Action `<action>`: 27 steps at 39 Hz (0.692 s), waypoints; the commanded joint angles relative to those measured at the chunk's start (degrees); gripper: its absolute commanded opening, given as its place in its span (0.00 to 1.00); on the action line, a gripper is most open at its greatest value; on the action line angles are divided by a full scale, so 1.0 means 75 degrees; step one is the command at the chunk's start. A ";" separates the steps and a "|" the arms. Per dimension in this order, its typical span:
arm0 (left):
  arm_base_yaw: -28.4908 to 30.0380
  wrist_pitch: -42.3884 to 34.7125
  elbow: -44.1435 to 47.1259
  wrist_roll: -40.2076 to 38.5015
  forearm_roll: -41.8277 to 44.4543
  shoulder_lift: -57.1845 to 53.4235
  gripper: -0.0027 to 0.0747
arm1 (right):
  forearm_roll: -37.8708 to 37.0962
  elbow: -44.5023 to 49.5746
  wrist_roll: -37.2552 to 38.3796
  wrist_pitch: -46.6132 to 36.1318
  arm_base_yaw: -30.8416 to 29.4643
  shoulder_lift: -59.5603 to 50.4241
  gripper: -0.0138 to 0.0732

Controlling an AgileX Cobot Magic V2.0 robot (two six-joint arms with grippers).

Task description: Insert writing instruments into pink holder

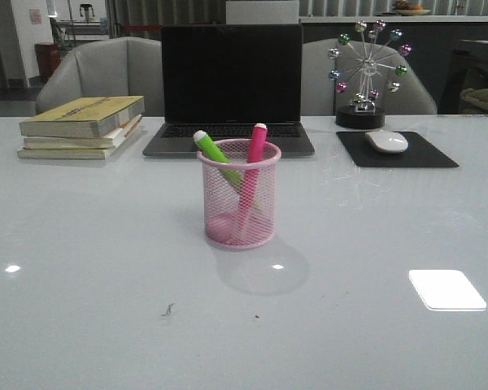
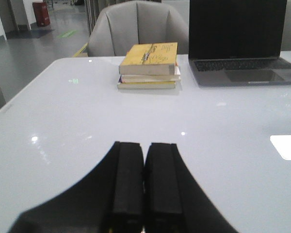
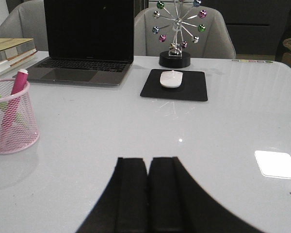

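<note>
While both markers (image 1: 228, 166) lean inside the pink holder (image 1: 239, 195), both grippers (image 2: 145, 182) sit closed

Glossy white table (image 1: 81, 268) mirroring ceiling lights. Pink wire-mesh metal holder (image 1: 239, 203), solid rim. Smooth plastic highlighters, green (image 1: 218, 154) and pink (image 1: 253, 162), pale caps. Matt black mouse pad (image 1: 397, 149), glossy white mouse (image 1: 386, 140). Paper books (image 1: 83, 126). Matt black gripper fingers (image 3: 131, 194).

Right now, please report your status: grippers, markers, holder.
Left gripper shut, empty. Right gripper shut, empty. Green marker and pink marker both in pink holder. Nothing in the way.
</note>
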 commanded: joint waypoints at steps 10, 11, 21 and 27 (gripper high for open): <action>-0.0048 -0.1219 0.0472 -0.0019 -0.0180 -0.0182 0.16 | -0.0076 0.0011 -0.0070 -0.0650 -0.0024 -0.0135 0.18; -0.0048 -0.1251 0.0472 -0.0019 -0.0201 -0.0182 0.16 | -0.0076 0.0011 -0.0070 -0.0650 -0.0024 -0.0135 0.18; -0.0048 -0.1250 0.0472 -0.0019 -0.0274 -0.0182 0.16 | -0.0076 0.0011 -0.0070 -0.0650 -0.0024 -0.0135 0.18; -0.0048 -0.1250 0.0472 -0.0019 -0.0274 -0.0182 0.16 | -0.0076 0.0011 -0.0070 -0.0650 -0.0024 -0.0135 0.18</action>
